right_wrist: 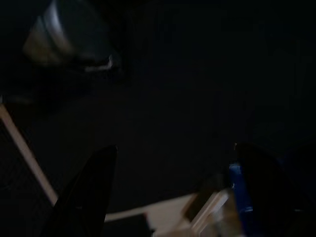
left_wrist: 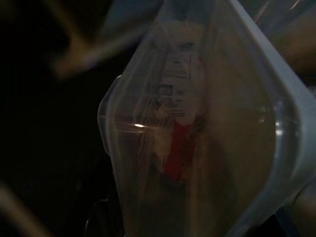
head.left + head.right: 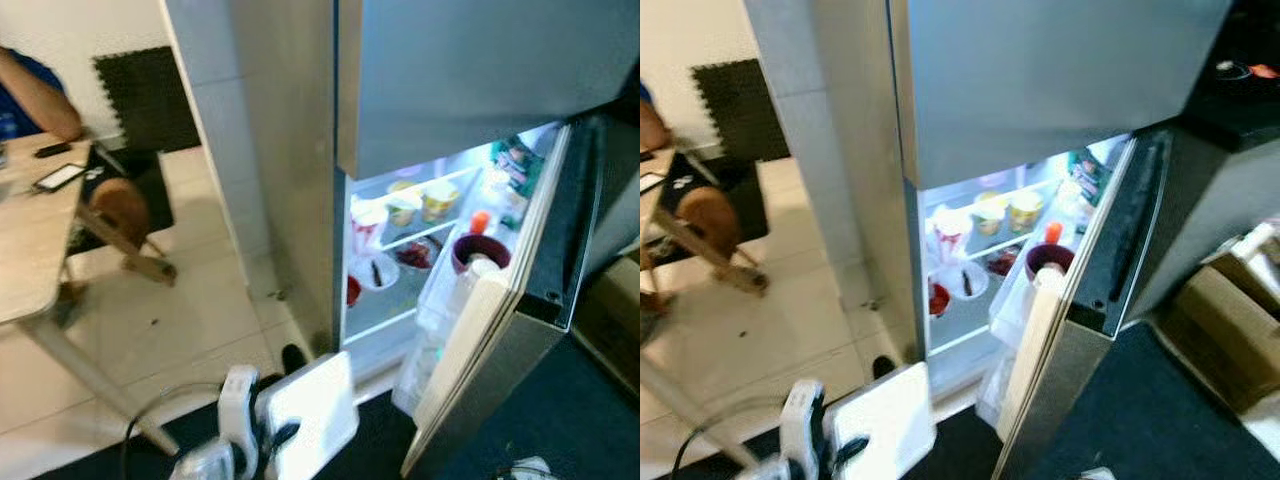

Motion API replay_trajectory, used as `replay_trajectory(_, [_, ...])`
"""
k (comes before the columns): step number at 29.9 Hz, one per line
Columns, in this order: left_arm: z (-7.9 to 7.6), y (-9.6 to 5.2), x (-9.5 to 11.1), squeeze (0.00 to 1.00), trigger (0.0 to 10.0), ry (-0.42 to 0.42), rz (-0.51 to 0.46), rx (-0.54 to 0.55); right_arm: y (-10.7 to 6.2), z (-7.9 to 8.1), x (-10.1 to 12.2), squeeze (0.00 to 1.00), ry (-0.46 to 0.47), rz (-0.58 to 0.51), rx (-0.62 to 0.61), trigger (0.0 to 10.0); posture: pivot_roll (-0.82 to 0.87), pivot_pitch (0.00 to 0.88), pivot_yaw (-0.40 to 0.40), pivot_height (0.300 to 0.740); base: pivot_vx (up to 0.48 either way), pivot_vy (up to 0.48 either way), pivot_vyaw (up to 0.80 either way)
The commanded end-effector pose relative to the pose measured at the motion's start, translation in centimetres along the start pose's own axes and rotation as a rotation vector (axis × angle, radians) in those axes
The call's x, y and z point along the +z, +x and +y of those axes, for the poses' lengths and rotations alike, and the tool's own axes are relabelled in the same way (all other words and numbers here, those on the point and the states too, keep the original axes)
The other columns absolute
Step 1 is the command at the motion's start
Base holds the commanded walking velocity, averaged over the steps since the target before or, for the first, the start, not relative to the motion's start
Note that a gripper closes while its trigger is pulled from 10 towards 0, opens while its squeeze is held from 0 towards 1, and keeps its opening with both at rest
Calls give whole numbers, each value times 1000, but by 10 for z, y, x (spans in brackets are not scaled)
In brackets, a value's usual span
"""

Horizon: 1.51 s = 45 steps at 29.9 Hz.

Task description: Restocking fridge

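Note:
The fridge stands ahead with its lower door swung open to the right and the inside lit. Its shelves hold yellow-lidded cups, a white cup and small bowls; a dark red bowl sits in the door rack. Low in front of the fridge, my left gripper is shut on a white-lidded clear plastic container. Up close the container shows something red and pale inside. My right gripper hangs in the dark, open with nothing between its fingers.
A person's arm rests on a light wooden table at the left, with phones on it and a stool beside it. A cardboard box stands right of the fridge door. Dark matting covers the floor under me.

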<state>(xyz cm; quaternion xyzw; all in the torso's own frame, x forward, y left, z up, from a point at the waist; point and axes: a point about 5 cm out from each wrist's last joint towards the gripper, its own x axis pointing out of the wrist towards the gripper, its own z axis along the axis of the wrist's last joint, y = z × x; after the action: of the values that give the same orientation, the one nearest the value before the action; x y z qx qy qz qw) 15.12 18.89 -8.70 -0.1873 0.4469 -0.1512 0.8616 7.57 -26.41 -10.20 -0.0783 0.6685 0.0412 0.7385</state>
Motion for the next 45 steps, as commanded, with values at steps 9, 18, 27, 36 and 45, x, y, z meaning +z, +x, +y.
replay_trajectory(9, [11, -10, -25, 0, 10000, -40, 67, 139, -1, 0, 9, 0, -2, -7, 12, 10000, -80, 0, 20, 740, 0, 0, -800])
replay_trajectory(18, [12, -9, -23, 0, 10000, -16, 69, 175, -1, 0, 12, 0, -1, -5, 21, 10000, -77, 0, 18, 740, 0, 0, -800])
replay_trajectory(27, [14, -8, -16, 0, 10000, -9, 53, 211, -1, 3, 16, 0, 0, -9, 33, 10000, -79, 0, 21, 740, 0, 0, -800])
replay_trajectory(36, [15, -8, -18, 0, 10000, -31, 54, 224, -1, 5, 23, 0, 29, -49, 39, 10000, -79, 0, 23, 740, 0, 0, -674])
replay_trajectory(45, [11, -6, -21, 0, 10000, -34, 67, 215, -2, 1, 26, 0, 24, -67, 35, 10000, -79, 0, 24, 740, 0, -332, 0])
